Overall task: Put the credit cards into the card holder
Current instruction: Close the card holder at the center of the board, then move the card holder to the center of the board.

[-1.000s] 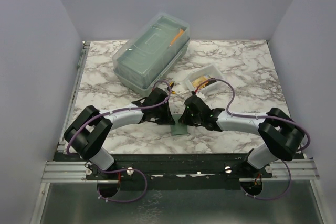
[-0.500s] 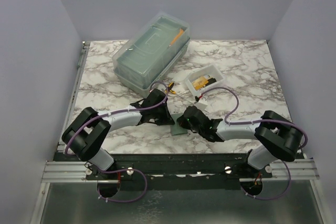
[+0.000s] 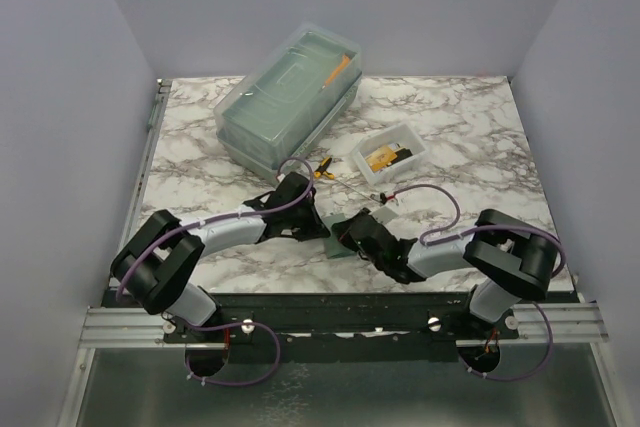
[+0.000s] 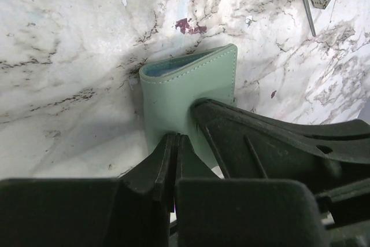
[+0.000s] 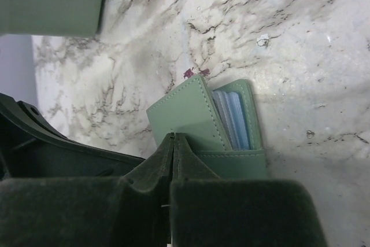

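Note:
The grey-green card holder (image 4: 191,88) lies on the marble near the front edge, between both grippers (image 3: 338,249). It is partly folded; one panel stands raised, and pale blue pockets (image 5: 234,114) show under it. My left gripper (image 4: 175,138) is shut, with its tips resting on the holder's outer cover. My right gripper (image 5: 175,137) is also shut, its tips against the raised panel from the other side. Neither visibly pinches anything. The credit cards lie in the white tray (image 3: 410,137): one gold-yellow (image 3: 379,158), one black (image 3: 401,155).
A large translucent lidded box (image 3: 288,97) stands at the back left. A yellow-handled small tool (image 3: 322,168) lies between the box and the tray. The right arm's black body (image 4: 289,148) fills the lower right of the left wrist view.
My right arm has tilted, but its gripper has stayed at the card holder. Its cable no longer crosses the tray. The left gripper has barely moved.

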### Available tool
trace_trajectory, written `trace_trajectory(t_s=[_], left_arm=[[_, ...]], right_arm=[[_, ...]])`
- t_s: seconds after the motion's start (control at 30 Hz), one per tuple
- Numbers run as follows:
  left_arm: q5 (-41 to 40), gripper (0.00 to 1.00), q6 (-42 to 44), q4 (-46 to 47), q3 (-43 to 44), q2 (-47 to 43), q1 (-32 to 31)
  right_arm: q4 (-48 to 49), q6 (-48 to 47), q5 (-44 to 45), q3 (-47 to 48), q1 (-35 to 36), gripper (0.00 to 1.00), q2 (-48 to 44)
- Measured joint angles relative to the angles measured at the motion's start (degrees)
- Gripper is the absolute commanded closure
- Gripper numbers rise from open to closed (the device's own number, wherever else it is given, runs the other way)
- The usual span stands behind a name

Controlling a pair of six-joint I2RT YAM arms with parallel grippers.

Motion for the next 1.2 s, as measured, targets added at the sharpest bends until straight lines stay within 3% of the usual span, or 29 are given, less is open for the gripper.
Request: trace_trajectory(t_s=[0.37,0.43,0.53,0.77,0.97,1.2], left_arm=[[-1.64,1.00,-1.27,-1.73,-0.68,-6.12,-0.35],[-2.03,0.92,-1.03,-2.27,-0.68,-7.32,-0.35],[-2.64,0.78,-0.28,-3.48,-0.68,-9.44,-0.35],[-4.13,0.55,2.69,-7.78,0.37,-16.11,-0.35],[-5.14,0.41,5.25,-10.93,2.62,-20.52,-0.02],[-8.59,0.28,8.85,-16.98,8.00,-26.73,1.27]], right_arm=[[29.24,6.95,-8.50,-11.37,-1.05,1.00,6.73],[29.46,5.09,-10.88,-12.87,-1.01,0.91,4.42],[20.33,-0.35,-12.90,-11.39,-0.87,0.74,-1.95],[-13.35,-16.52,-14.86,-0.02,-3.45,0.29,-15.26],[-33.66,-29.59,-17.90,9.60,-6.56,0.19,-18.58],[-42.91,-35.32,-19.98,10.23,-4.33,0.16,-18.05]])
